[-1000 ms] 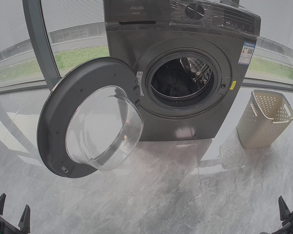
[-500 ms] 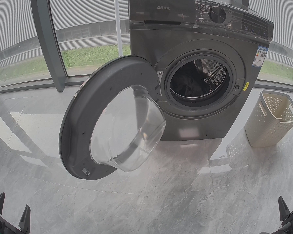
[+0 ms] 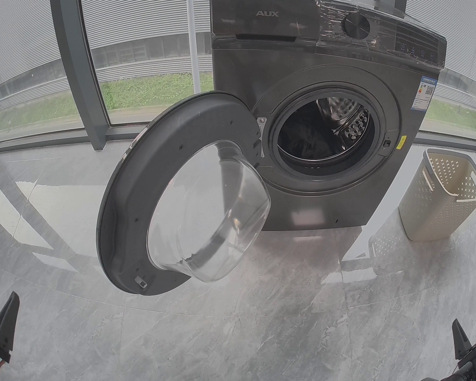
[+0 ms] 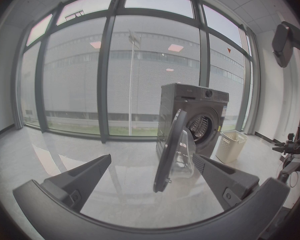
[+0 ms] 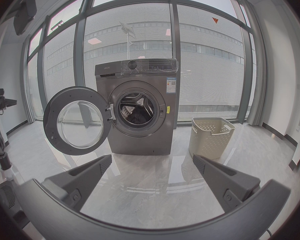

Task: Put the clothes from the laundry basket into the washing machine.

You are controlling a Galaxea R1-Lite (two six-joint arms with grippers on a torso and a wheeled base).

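Head view: washing machine (image 3: pixel 322 43), door (image 3: pixel 143 186) swung wide; laundry basket (image 3: pixel 441 197) near. Dark clothes (image 5: pixel 136 118), perhaps, in drum (image 3: pixel 349 117). Left gripper (image 4: pixel 150 156), right gripper (image 5: pixel 151 157) spread wide, empty.

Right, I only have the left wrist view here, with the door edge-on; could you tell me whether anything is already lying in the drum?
Observer: Yes, the right wrist view looks straight in: dark clothes lie low in the drum.
Operator: Thank you. Is there anything in the laundry basket?
Observer: The head view looks into the laundry basket from above; its perforated inner walls are bare as far down as shows.
Operator: And is the right hand holding anything?
Observer: No, the right hand is open and holds nothing.
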